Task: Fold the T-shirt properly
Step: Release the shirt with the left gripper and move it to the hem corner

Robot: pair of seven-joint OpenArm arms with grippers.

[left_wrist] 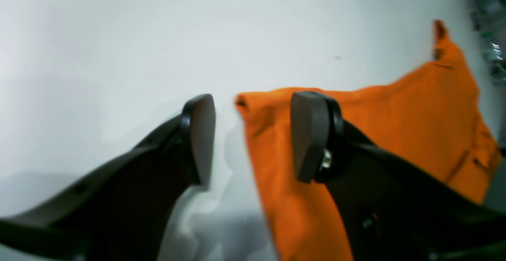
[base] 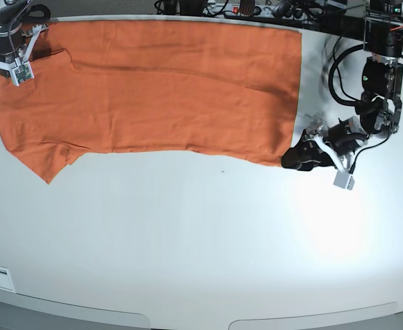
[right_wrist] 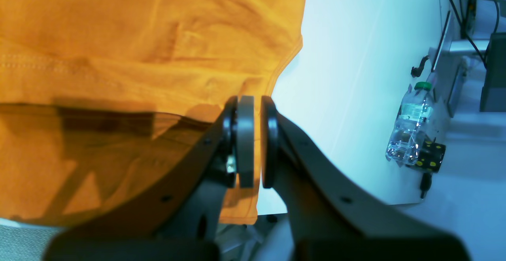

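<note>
One orange T-shirt [base: 160, 89] lies spread flat across the far part of the white table [base: 201, 247]. At its near corner the left gripper [left_wrist: 253, 138] has its fingers half open, holding nothing. At the shirt's opposite end the right gripper [right_wrist: 253, 142] is closed above the fabric.

T-shirt [base: 153, 89]: plain orange, no print; shaded parts go darker brown-orange. Worktop [base: 201, 240]: plain white, one tiny dark speck. Left hand [left_wrist: 253, 134]: black w/ dark grey pads. Right hand [right_wrist: 253, 142]: black, grey pads. Bottle [right_wrist: 409, 128]: clear w/ green cap, white label. Small block [right_wrist: 430, 157] beside it: black w/ yellow dots.
</note>
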